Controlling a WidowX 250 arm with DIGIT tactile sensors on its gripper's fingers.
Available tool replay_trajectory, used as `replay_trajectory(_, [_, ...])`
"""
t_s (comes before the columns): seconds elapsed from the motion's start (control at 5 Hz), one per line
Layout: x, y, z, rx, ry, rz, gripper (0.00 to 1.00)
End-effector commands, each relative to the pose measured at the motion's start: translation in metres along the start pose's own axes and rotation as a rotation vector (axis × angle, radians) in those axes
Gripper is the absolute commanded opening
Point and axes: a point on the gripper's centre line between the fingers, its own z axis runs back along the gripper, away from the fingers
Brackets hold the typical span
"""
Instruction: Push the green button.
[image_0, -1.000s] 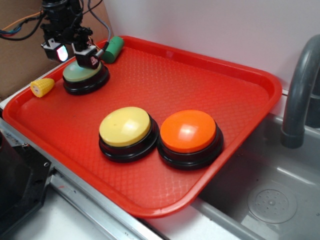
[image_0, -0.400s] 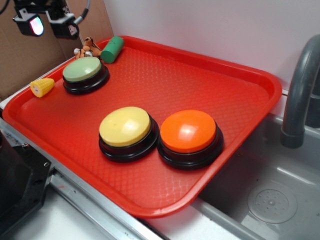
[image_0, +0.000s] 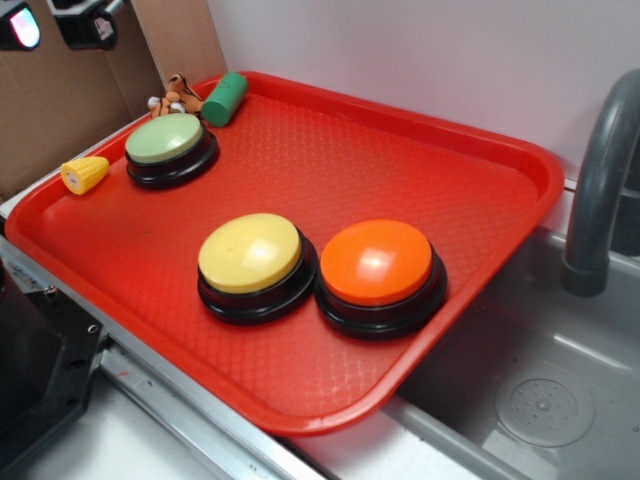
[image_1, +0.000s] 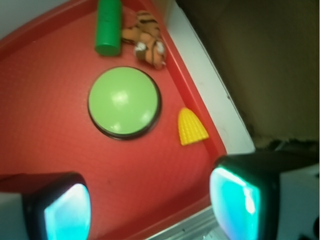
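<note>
Up and away goes the black robot gripper (image_1: 150, 205), now high above the red plastic tray (image_0: 480, 190). Its fingers (image_1: 237, 197) are wide apart and hold nothing. The round pale green push button (image_0: 164, 138) sits in the tray's far left corner, near the small yellow toy corn (image_0: 84, 175).

gripper (image_0: 55, 25): a second ago it sat low on the green button (image_0: 165, 138); now lifted well clear, up at the top left corner of the exterior view, partly cut off by the edge
fingers (image_1: 235, 197): set apart with nothing between them, as they were a second ago
green button: dome was covered by the fingers, now fully in view
tiger toy (image_0: 172, 95): hidden behind the gripper before, now showing beside the cylinder (image_0: 224, 98)
</note>
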Motion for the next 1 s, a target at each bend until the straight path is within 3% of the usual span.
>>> replay_trajectory(0.0, [-0.004,-0.005,0.035,0.018,-0.082,-0.015,1.00])
replay_trajectory(0.8, [-0.016,-0.019,0.059,-0.021,-0.089,-0.020,1.00])
